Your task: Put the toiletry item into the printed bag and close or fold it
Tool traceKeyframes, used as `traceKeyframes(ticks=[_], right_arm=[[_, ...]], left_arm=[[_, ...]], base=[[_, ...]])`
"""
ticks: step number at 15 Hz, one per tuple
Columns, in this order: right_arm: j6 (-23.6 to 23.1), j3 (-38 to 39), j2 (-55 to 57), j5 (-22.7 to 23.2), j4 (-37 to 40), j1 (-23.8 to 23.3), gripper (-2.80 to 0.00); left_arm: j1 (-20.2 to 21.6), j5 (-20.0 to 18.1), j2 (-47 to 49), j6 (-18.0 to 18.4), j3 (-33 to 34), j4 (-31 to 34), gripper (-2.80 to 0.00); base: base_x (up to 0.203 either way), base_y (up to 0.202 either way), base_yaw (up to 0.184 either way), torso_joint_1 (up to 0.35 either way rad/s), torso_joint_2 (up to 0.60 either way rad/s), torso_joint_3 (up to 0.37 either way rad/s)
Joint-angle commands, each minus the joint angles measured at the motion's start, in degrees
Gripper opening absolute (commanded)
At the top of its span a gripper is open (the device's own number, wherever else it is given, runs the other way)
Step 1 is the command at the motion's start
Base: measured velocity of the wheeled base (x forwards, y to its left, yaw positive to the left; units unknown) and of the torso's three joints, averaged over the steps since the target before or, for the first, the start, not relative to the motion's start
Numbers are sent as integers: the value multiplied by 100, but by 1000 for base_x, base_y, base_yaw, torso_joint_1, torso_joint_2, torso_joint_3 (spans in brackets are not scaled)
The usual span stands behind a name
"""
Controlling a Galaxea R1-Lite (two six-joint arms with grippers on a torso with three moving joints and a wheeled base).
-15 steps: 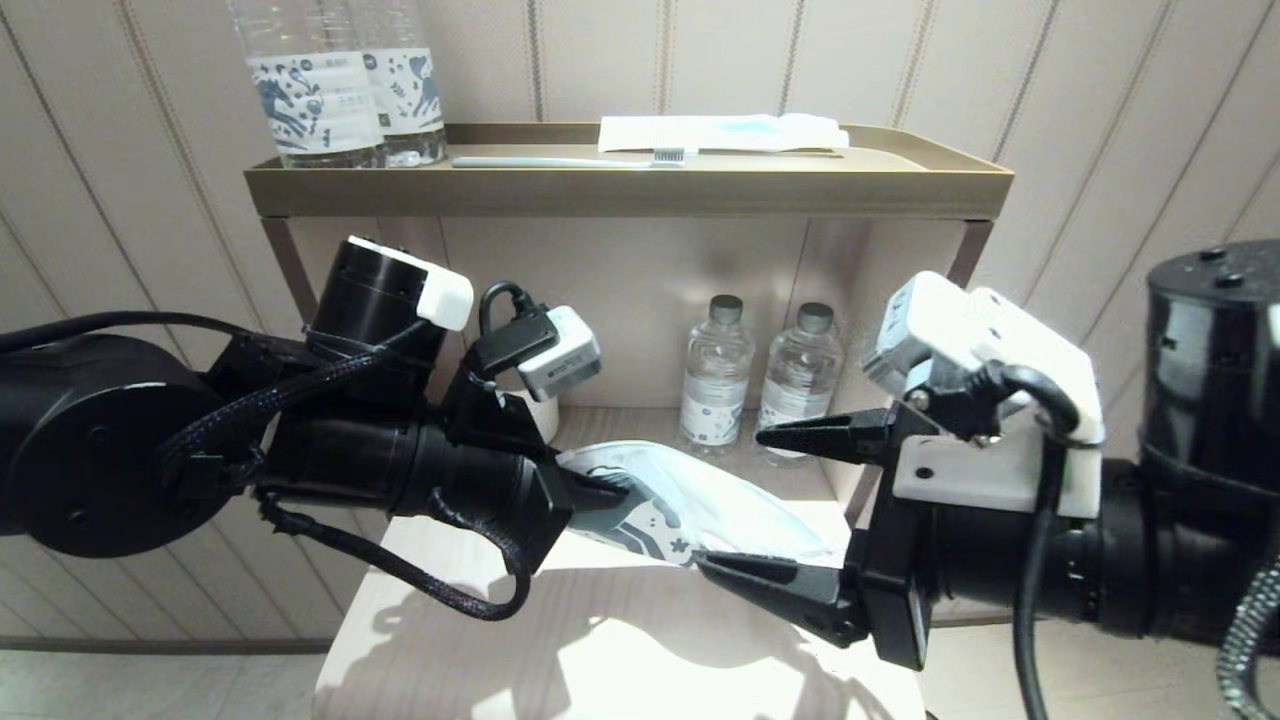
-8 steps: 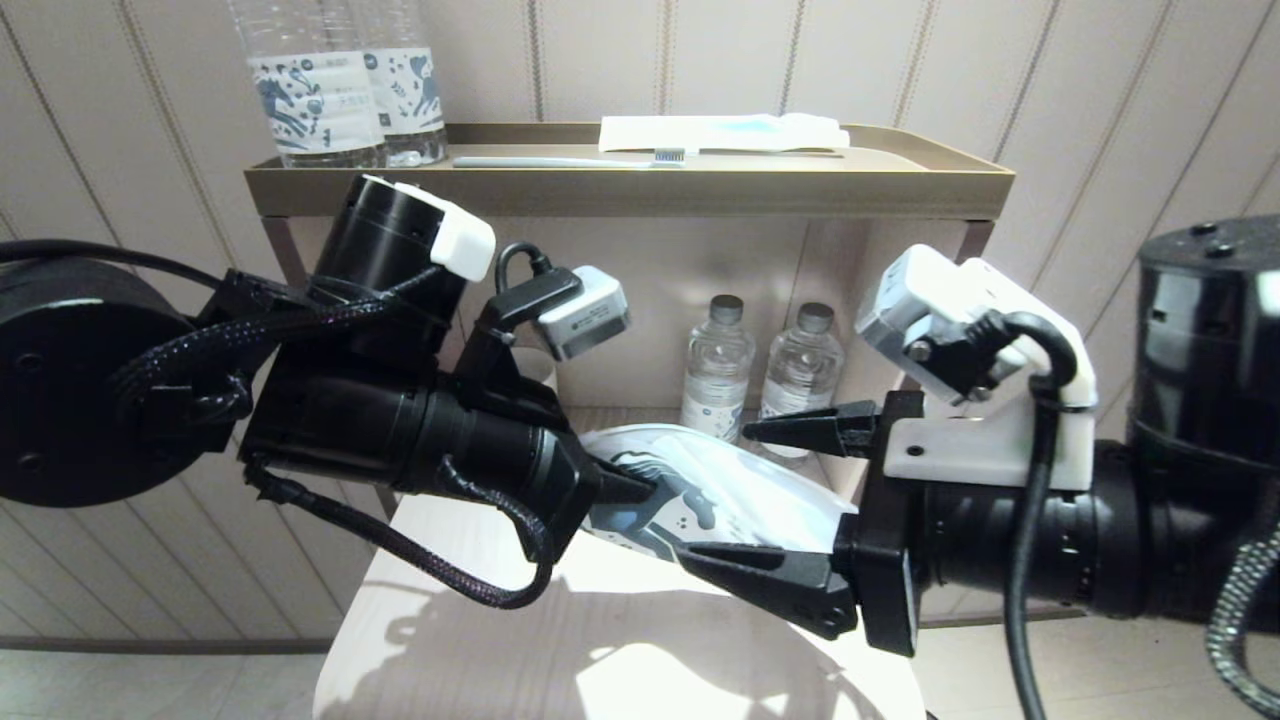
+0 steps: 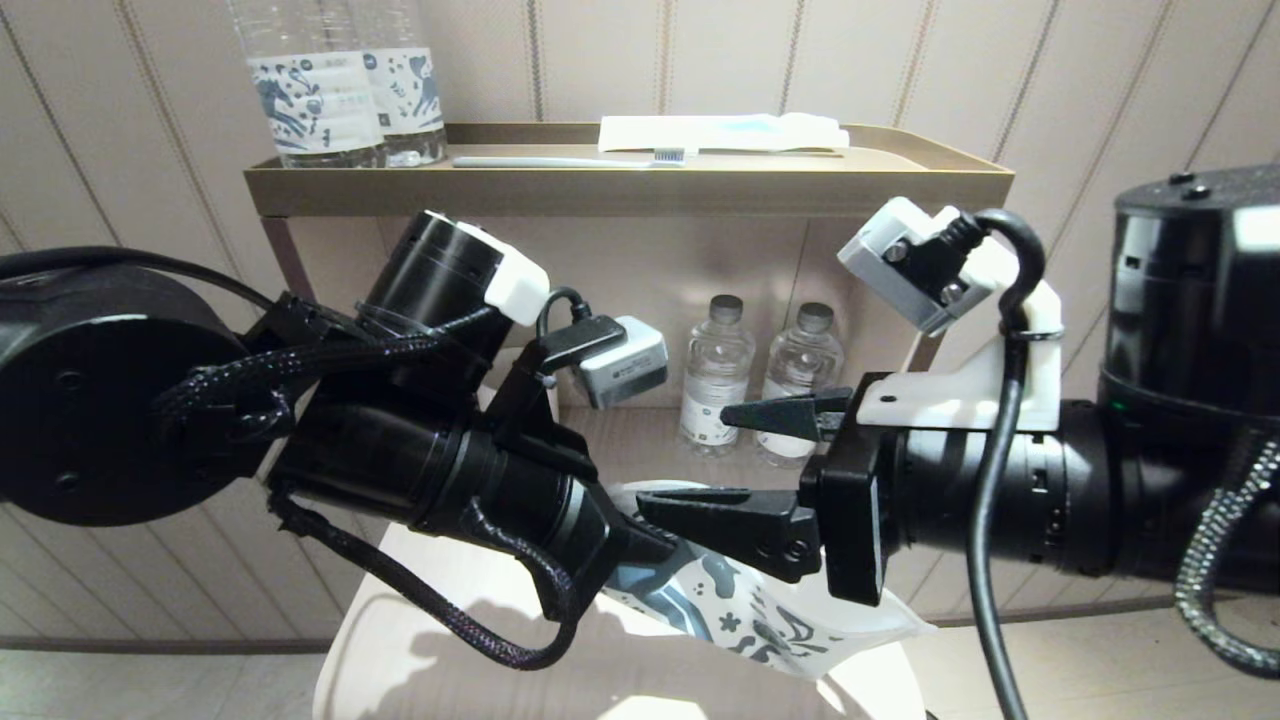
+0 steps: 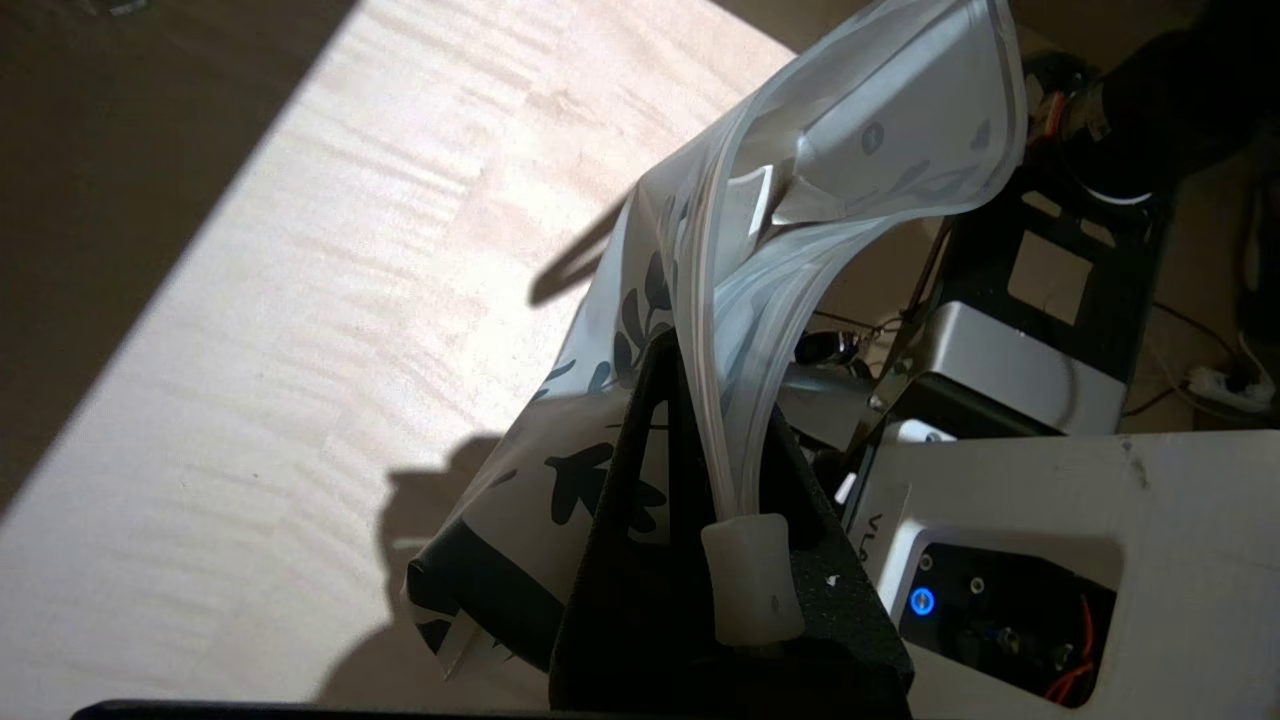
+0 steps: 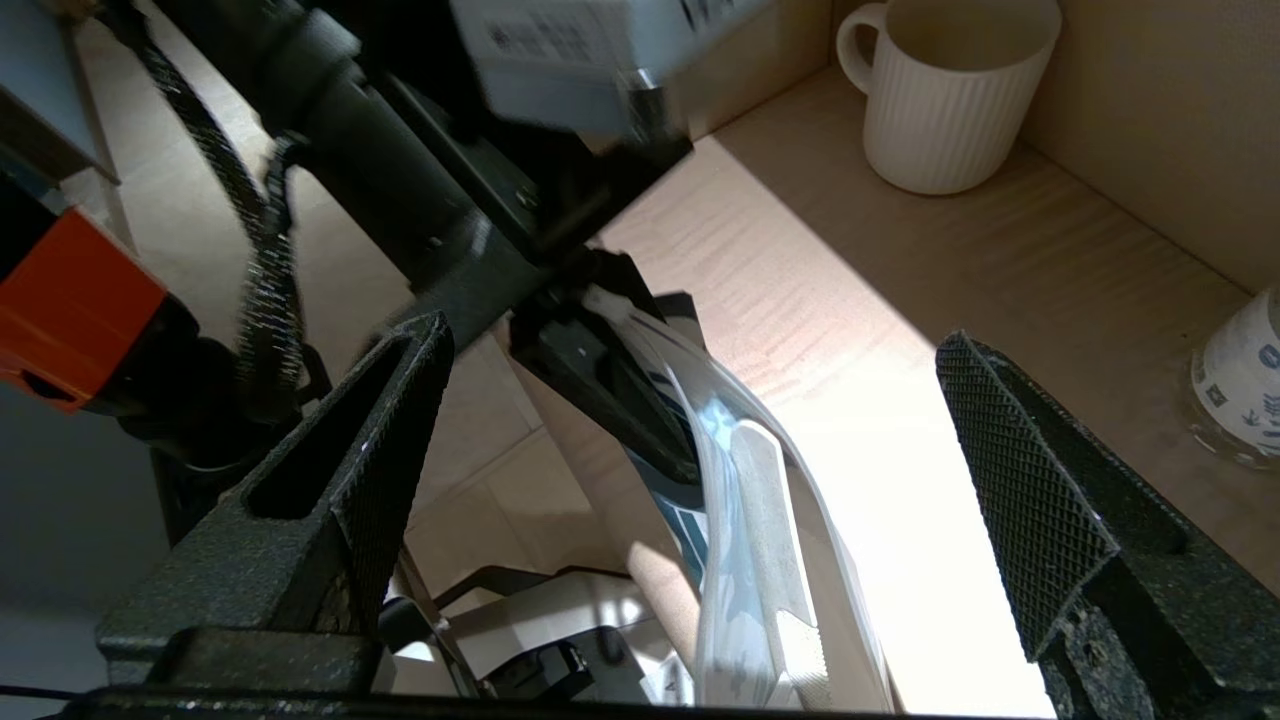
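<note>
Fingers of your left gripper [image 3: 640,545] pinch the bag [image 3: 760,620] above the table [image 3: 420,660], a white item visible inside; right gripper [image 3: 745,460] gapes wide around it: sealing's next, so press the zip strip.

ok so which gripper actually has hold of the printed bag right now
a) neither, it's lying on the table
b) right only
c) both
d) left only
d) The left gripper is shut on the zip edge of the printed bag, which hangs from it above the table, while the right gripper stands wide open with the bag passing between its fingers untouched.
</note>
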Motion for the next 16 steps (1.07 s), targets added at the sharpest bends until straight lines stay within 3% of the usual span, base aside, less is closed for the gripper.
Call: traceKeyframes(ticks=[1, 5, 7, 11, 13, 14, 16], right_arm=[[12, -37, -35, 97, 42, -4, 0], [54, -150, 90, 760, 447, -86, 0], [122, -159, 304, 850, 437, -174, 0], [119, -219, 420, 1472, 402, -565, 0], [109, -234, 427, 1485, 392, -575, 0], [92, -221, 427, 1476, 392, -569, -280], [82, -202, 442, 1476, 392, -575, -280]], left_arm=[[-4, -24, 177, 0, 69, 12, -280], [-4, -272, 369, -114, -136, 47, -280], [-4, -343, 448, -123, -214, 47, -280], [-4, -456, 614, -114, -306, 14, -280], [-4, -458, 616, -105, -323, -6, -280], [-4, -451, 616, -105, -317, 4, -280], [4, -451, 598, -98, -306, 12, -280]], base=[[0, 0, 0, 0, 0, 0], [0, 0, 0, 0, 0, 0], [0, 0, 0, 0, 0, 0], [0, 0, 0, 0, 0, 0], [0, 0, 0, 0, 0, 0], [0, 0, 0, 0, 0, 0], [0, 0, 0, 0, 0, 0]])
